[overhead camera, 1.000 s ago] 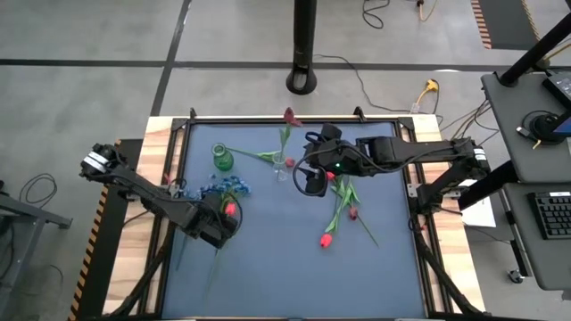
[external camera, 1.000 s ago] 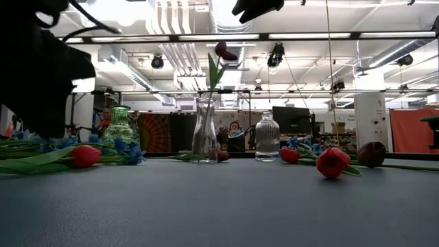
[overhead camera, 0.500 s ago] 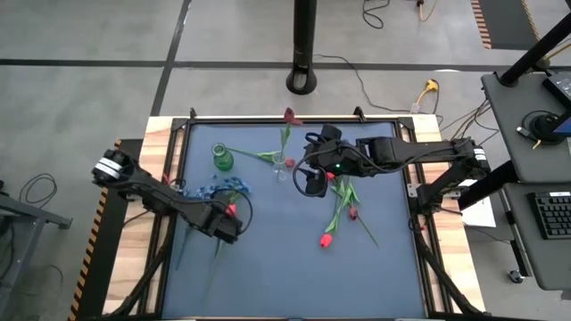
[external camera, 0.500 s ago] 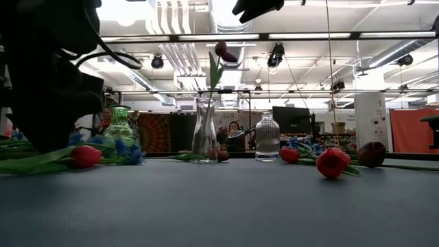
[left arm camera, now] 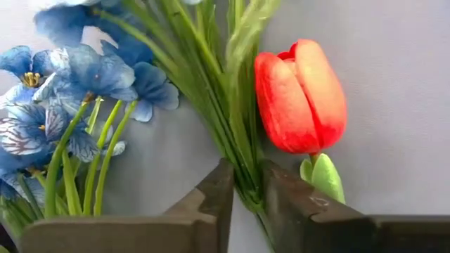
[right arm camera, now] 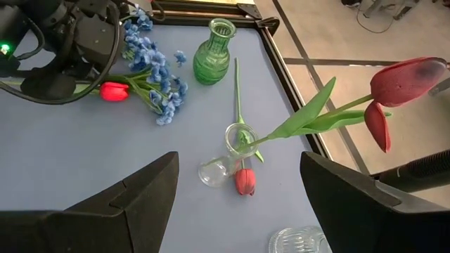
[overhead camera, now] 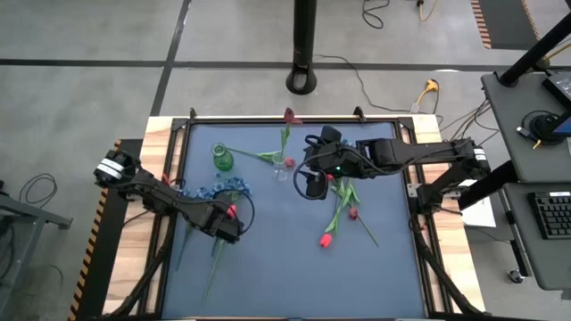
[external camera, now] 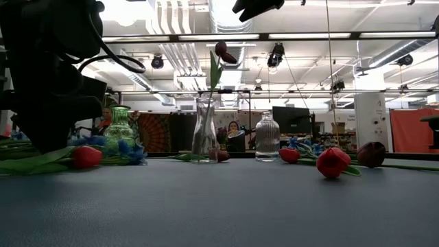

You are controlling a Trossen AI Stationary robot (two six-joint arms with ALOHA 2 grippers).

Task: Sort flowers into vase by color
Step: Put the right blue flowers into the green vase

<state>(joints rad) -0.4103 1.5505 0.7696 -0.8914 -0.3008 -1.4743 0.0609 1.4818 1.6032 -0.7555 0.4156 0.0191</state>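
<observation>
My left gripper [overhead camera: 228, 226] is down on the table's left half, shut on green stems [left arm camera: 246, 184] beside a red tulip bud [left arm camera: 301, 95]. Blue blossoms [left arm camera: 67, 91] lie just past it. My right gripper [right arm camera: 239, 211] hovers open above the table's far middle [overhead camera: 310, 185]. Below it a clear vase [right arm camera: 239, 138] holds a red tulip [right arm camera: 408, 81], whose stem leans on the vase's rim. A green vase [overhead camera: 220, 159] stands left of the clear vase. More red tulips [overhead camera: 339, 209] lie on the table's right half. My left gripper pinches a bundle of green stems and leaves [left arm camera: 247, 200] between its two fingers, just below the red tulip's bud. The fingers [left arm camera: 218, 193] come from above, across the stems. The flowers lie on the table. Which flower's stems these are, I cannot tell.
A ribbed clear vase [external camera: 267, 137] stands under my right arm. Another red bud [right arm camera: 244, 180] lies at the clear vase's foot. The blue mat's near half [overhead camera: 285, 285] holds long stems [overhead camera: 214, 263] and a red tulip head. A raised frame [overhead camera: 268, 120] runs along the far edge.
My left arm has shifted a little toward the table's right and near side and has come down lower over the blue blossoms and the red tulip. The flowers lie where they did.
</observation>
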